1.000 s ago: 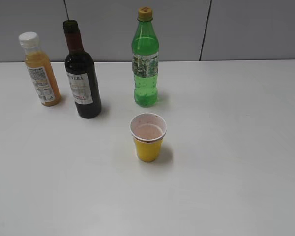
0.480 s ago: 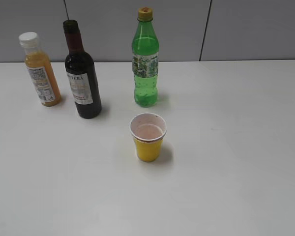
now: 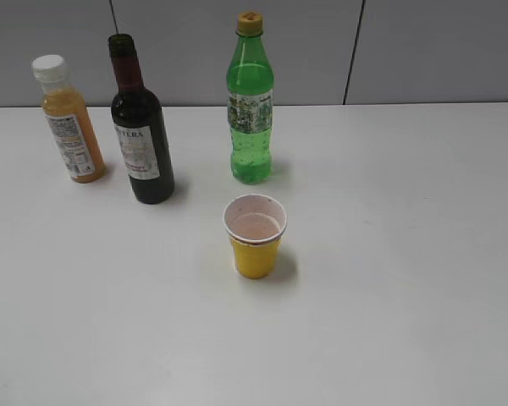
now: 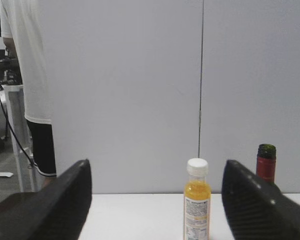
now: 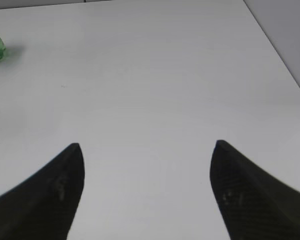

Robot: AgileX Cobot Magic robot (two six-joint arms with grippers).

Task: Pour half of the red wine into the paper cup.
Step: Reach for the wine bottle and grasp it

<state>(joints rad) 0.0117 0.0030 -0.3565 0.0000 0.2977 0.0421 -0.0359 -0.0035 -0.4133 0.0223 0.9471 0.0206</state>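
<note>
Red wine [image 3: 141, 127]: standing upright, uncapped, on the counter [image 3: 406, 254], back-left of the paper cup [image 3: 255, 236]. Left gripper [image 4: 155, 200] and right gripper [image 5: 146, 165]: fingers spreading wide, holding nothing. Step: approach pending; next move is calling for grasping the bottle body.

Bright, even light — soft short shadows, wrist views sharp beyond the blurred fingers.

Bottles: three, all upright on table [image 3: 423, 279].
- Wine bottle [image 3: 140, 127]: one, dark glass, uncapped.
- Juice bottle [image 3: 69, 121]: one, orange, white cap.
- Soda bottle [image 3: 251, 101]: one, green plastic.

Cups: one, yellow cup [image 3: 255, 236].

Grippers: two; left gripper [image 4: 157, 192], right gripper [image 5: 146, 172].
</note>
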